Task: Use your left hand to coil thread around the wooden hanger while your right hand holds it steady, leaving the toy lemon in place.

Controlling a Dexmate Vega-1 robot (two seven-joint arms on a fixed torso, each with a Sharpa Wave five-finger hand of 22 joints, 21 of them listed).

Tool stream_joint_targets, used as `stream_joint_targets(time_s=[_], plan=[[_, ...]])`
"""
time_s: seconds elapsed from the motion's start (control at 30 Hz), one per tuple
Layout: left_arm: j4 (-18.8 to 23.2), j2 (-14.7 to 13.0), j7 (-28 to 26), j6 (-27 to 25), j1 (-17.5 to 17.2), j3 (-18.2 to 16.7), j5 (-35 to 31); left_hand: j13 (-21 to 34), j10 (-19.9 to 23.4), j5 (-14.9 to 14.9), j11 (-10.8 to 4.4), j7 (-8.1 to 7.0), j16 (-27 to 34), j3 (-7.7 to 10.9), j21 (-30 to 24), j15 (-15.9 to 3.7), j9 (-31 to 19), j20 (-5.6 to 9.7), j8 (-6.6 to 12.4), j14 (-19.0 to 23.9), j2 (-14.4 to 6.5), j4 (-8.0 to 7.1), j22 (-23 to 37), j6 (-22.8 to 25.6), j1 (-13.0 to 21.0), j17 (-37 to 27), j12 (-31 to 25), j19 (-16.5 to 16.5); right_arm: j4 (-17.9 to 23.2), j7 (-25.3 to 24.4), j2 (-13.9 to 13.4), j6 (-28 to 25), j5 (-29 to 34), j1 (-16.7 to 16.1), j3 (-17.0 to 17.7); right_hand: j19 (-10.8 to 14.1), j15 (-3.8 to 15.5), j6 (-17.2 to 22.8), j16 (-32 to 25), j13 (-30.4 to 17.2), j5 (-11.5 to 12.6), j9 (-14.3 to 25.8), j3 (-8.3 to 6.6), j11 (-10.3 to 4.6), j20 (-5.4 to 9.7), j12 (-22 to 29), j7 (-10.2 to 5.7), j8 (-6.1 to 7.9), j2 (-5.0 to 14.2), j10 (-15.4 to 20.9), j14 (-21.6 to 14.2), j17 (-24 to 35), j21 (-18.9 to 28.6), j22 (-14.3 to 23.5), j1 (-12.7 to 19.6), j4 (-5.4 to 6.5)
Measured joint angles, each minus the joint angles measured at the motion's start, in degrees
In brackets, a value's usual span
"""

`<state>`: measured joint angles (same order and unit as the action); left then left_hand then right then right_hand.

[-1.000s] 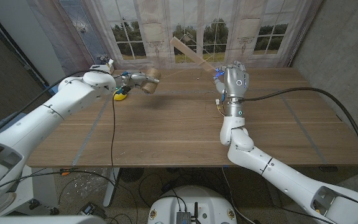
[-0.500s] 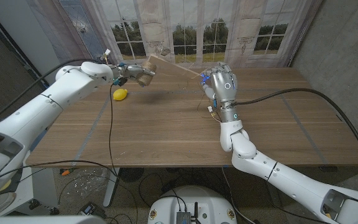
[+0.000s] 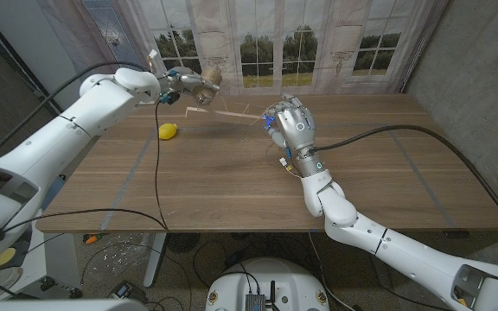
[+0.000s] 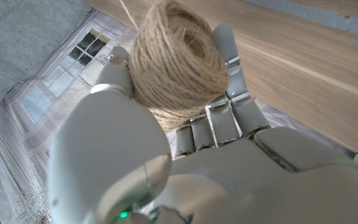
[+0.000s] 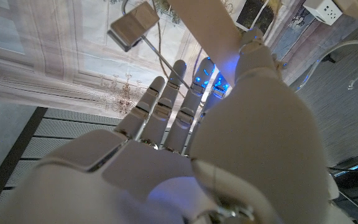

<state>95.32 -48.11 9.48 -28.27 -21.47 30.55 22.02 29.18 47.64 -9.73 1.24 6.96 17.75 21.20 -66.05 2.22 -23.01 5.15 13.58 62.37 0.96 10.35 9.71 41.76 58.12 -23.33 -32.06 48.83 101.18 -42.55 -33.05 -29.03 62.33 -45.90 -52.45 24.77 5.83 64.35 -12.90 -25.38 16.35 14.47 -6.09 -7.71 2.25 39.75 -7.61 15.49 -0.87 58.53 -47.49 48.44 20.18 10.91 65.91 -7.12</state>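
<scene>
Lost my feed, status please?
Left hand grips tan twine ball. Right hand holds pale wooden hanger. Yellow toy lemon on table, apart.

Toy lemon (image 3: 169, 131) left of wooden hanger (image 3: 223, 112).

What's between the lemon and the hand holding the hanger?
In the head view, only bare table lies between the lemon and the right hand. The hanger passes above, farther back.

Both arms are glossy white, built of rounded shell segments with dark seams at the joints. The left robot hand (image 3: 184, 80) and right robot hand (image 3: 290, 123) are pale silver-grey with segmented fingers (image 5: 166, 102). Black cables trail from each wrist, and blue light glows beside the right robot hand's fingers.
</scene>
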Motion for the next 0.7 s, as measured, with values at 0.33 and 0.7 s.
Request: stream_joint_targets(time_s=[0.33, 0.7], plan=[[0.5, 1.6, 1.5, 3.3, 2.1, 0.1, -0.9, 0.0, 0.0, 0.0, 0.0, -0.01, -0.1, 0.0, 0.0, -0.16, 0.0, 0.22, -0.17, 0.2, 0.0, 0.0, 0.1, 0.0, 0.0, 0.0, 0.0, -0.2, -0.4, 5.9, -0.1, 2.7, 3.4, 0.8, -1.0, 0.0, 0.0, -0.1, 0.4, 0.0, 0.1, 0.0, 0.12, 0.0, 0.0, -0.1, -0.03, -0.02, 0.0, 0.0, 0.0, 0.0, 0.0, 0.0, 0.0, -0.11], [2.7, 2.5, 4.0, 8.3, 2.9, -0.6, -0.9, 0.0, 0.0, 0.0, 0.0, -0.01, -0.2, 0.0, -0.3, -0.17, -0.1, 0.21, -0.23, 0.2, 0.0, 0.0, 0.0, 0.0, 0.0, 0.0, 0.0, -0.2, -1.9, 12.5, 1.0, 3.9, 5.4, 2.3, -1.9, 0.0, 0.0, 0.0, 0.4, 0.0, 0.0, -0.2, 0.31, 0.0, 0.0, -0.1, -0.21, -0.06, 0.0, 0.0, 0.0, 0.3, 0.0, 0.0, 0.0, -0.29]])
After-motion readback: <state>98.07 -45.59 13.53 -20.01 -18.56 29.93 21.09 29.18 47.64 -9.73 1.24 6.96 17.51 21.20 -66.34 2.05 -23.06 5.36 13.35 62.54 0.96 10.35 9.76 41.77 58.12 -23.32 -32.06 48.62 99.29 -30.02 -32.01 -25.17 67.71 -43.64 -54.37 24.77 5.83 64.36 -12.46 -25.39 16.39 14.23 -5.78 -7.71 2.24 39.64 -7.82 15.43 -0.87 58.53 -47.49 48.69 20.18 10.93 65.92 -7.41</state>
